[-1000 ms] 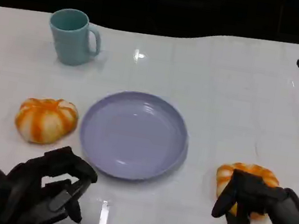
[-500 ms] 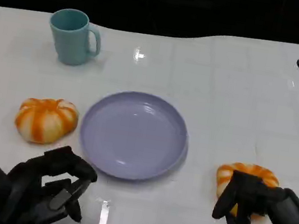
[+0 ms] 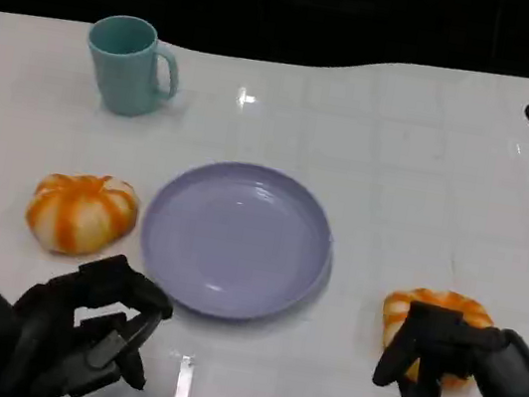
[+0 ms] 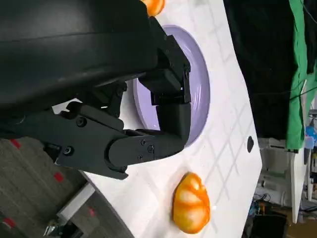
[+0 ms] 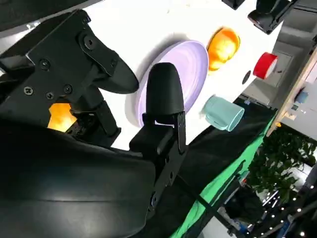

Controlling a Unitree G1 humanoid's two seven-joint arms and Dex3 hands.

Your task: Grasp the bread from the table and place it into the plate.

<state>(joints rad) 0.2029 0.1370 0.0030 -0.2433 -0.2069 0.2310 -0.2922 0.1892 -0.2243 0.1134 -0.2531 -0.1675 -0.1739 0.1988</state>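
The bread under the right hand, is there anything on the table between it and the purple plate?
Nothing visible. The bread lies on bare white table, with the right hand over its near side. The stretch between it and the plate holds nothing. The teal mug and the second bread are on the plate's other side, off that path.

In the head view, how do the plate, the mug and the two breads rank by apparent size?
1. Purple plate, clearly largest.
2. Left bread and teal mug look similar in size; the mug sits farther away.
3. Right bread, partly hidden by the right robot hand, unsure.
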